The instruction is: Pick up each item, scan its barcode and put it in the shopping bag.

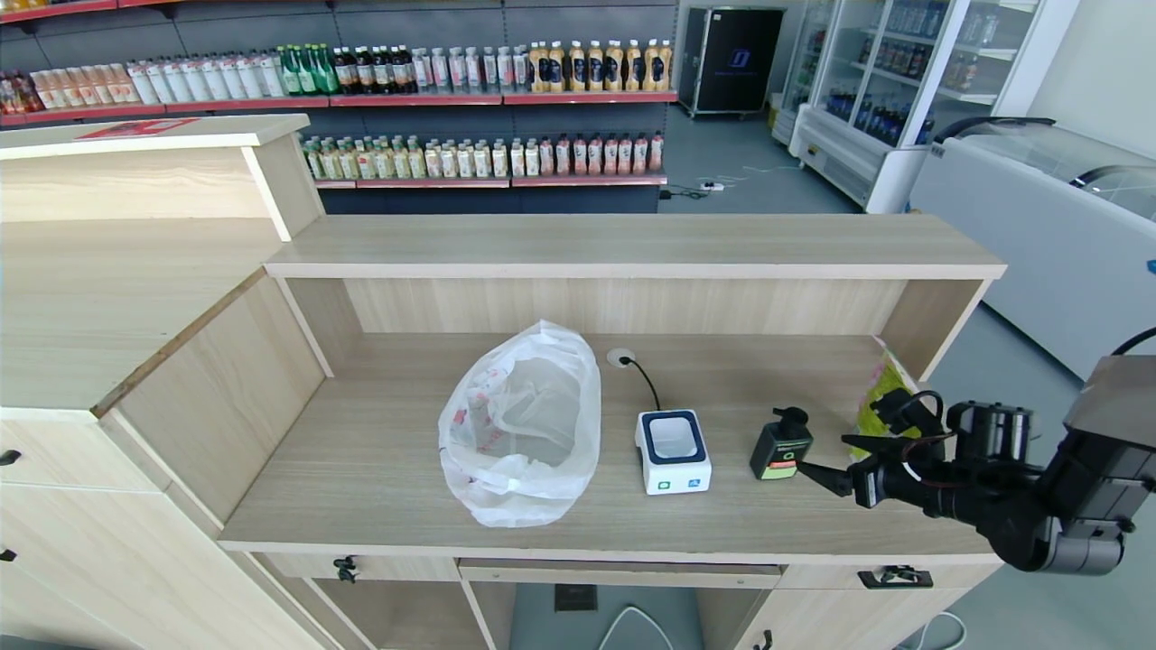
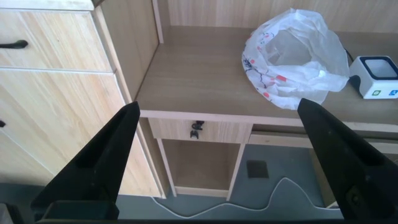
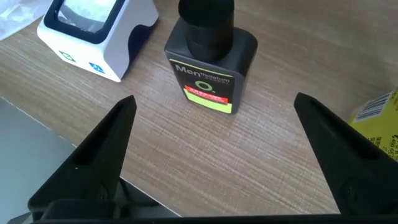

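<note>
At the middle of the bench [image 1: 361, 469] sits a white scanner [image 1: 673, 450], with the open shopping bag [image 1: 522, 424] at its 9 o'clock and a dark pump bottle [image 1: 781, 444] upright at its 3 o'clock. A yellow packet [image 1: 878, 402] lies at the bottle's 2 o'clock, by the side wall. The right gripper [image 1: 826, 454] hovers just beside the bottle at its 3 o'clock, fingers [image 3: 93, 155] apart, not touching it. The left gripper [image 2: 217, 106] hangs off the bench's front edge, fingers [image 2: 99, 155] apart too.
</note>
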